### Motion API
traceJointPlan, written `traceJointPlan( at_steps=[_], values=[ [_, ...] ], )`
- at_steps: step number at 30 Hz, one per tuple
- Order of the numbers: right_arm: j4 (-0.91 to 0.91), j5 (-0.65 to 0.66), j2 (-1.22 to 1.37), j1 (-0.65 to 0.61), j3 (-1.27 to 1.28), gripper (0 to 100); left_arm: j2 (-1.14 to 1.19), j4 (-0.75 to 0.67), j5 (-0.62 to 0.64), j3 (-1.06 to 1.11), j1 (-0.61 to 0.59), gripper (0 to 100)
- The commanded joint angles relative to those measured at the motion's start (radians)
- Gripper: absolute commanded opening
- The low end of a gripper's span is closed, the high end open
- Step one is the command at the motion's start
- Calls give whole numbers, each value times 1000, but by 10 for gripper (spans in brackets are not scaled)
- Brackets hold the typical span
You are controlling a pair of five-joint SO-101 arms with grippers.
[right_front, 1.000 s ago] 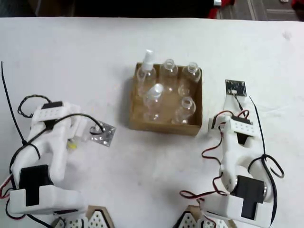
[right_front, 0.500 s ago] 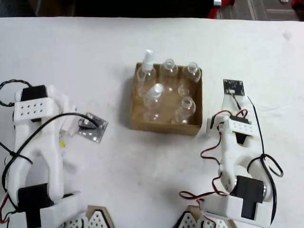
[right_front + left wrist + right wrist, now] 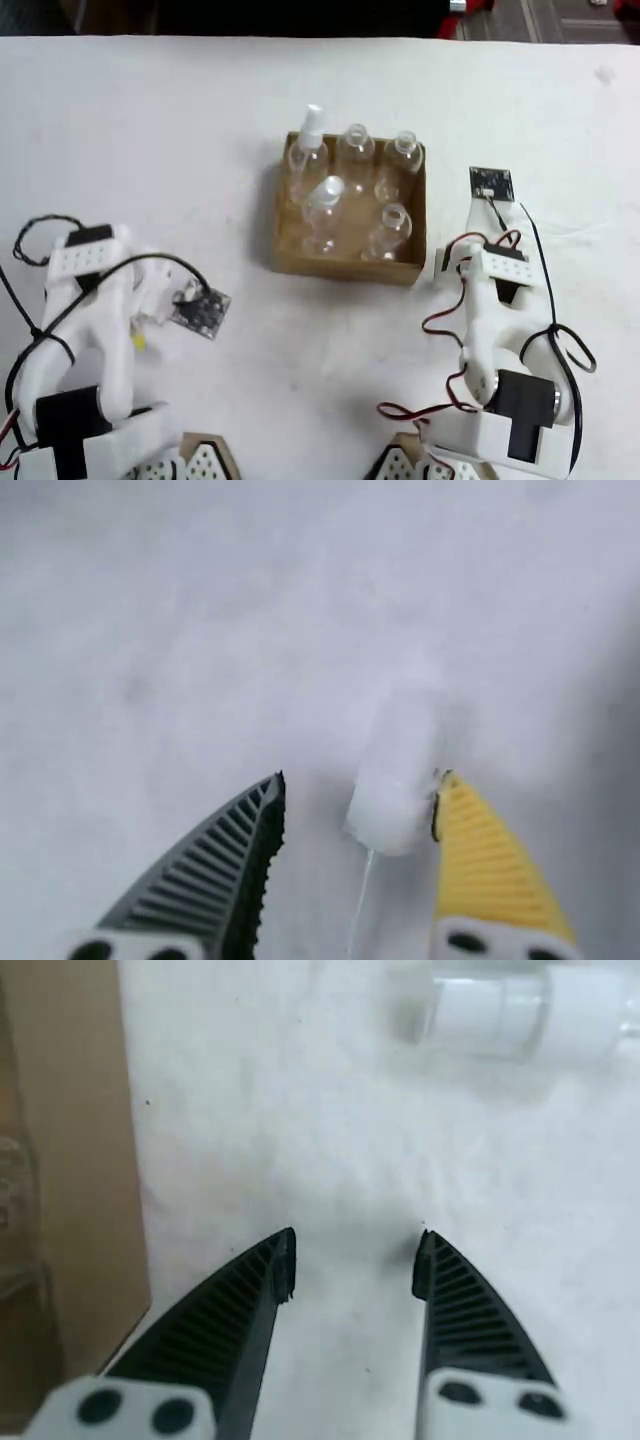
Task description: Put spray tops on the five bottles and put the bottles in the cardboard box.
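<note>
Standing in the brown cardboard box [image 3: 345, 268], five clear plastic bottles [image 3: 354, 150], only one clearly topped; left jaws spread around a white spray top [image 3: 395, 780] on the white surface [image 3: 150, 120]; right jaws spread, empty.

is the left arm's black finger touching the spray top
Apart. The left wrist view shows a strip of bare table between the black finger and the spray top, which sits over by the yellow finger.
</note>
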Motion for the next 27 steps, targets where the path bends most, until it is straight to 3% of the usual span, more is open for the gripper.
traceJointPlan(
  at_steps=[1, 5, 11, 14, 23, 27],
  values=[
    [-16, 11, -4, -5, -43, 173, -2, -164, -6, 78, 15, 230],
    [-16, 11, -4, -5, -43, 173, -5, -195, -6, 97, 15, 219],
    [-16, 11, -4, -5, -43, 173, -10, -193, 0, 97, 21, 28],
    [-16, 11, -4, -5, -43, 173, -12, -183, 23, 97, 36, 27],
    [-16, 11, -4, -8, -43, 173, -257, 137, 569, -173, 216, 27],
    [-16, 11, -4, -8, -43, 173, -417, 178, 810, -270, 291, 27]
  ],
)
